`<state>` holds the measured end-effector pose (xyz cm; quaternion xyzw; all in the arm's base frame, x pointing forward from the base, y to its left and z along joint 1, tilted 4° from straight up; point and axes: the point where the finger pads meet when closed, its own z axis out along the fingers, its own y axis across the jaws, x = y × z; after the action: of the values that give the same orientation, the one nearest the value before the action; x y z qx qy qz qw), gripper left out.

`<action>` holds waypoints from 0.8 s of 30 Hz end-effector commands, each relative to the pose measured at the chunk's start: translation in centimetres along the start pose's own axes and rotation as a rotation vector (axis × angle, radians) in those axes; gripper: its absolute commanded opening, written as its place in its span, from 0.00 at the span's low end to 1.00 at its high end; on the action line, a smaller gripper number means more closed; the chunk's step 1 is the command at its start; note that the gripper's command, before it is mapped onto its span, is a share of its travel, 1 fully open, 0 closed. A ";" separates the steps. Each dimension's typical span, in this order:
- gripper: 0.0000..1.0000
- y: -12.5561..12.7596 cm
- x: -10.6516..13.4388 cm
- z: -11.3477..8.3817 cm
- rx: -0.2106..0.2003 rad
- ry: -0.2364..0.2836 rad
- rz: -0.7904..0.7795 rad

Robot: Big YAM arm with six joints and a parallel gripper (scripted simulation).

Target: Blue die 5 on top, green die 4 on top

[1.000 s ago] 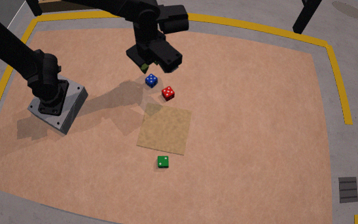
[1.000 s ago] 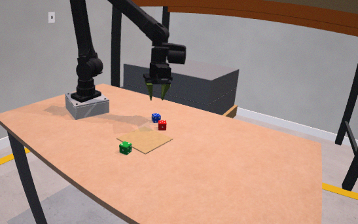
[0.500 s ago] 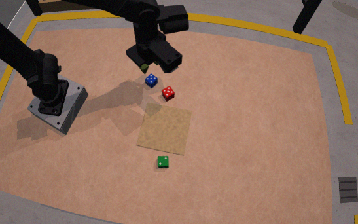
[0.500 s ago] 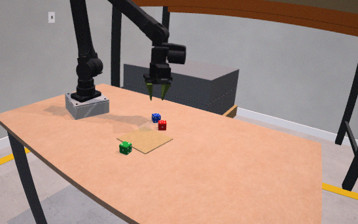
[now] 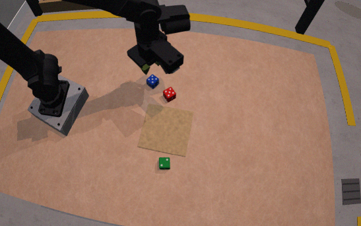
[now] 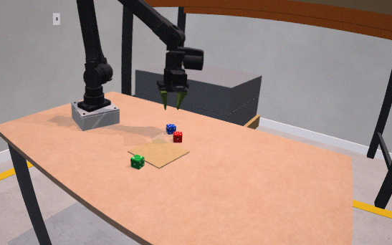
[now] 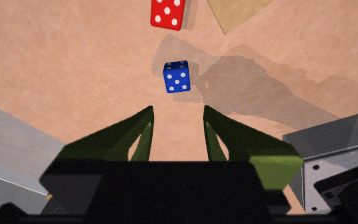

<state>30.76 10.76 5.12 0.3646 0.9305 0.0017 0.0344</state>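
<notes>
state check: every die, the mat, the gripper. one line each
blue die: flat on table, off the mat, 5 up
red die: flat on table, off the mat, beside blue die, not touching
green die: flat on table, off the mat, 2 up
mat: flat, no dice on it
gripper: part-open, holding nothing, above the table
</notes>
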 end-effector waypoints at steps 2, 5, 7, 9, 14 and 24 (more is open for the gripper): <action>0.45 0.5 -0.8 0.2 -0.013 -0.012 0.026; 0.45 0.2 -0.6 0.4 -0.008 -0.009 0.026; 0.45 0.4 -0.7 0.4 -0.012 -0.011 0.026; 0.45 0.2 -0.6 0.7 -0.008 -0.010 0.026; 0.45 0.3 -0.7 1.2 -0.009 -0.010 0.026; 0.45 0.2 -0.6 2.4 -0.008 -0.009 0.024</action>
<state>30.84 10.78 3.40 0.3648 0.9304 0.0022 0.0351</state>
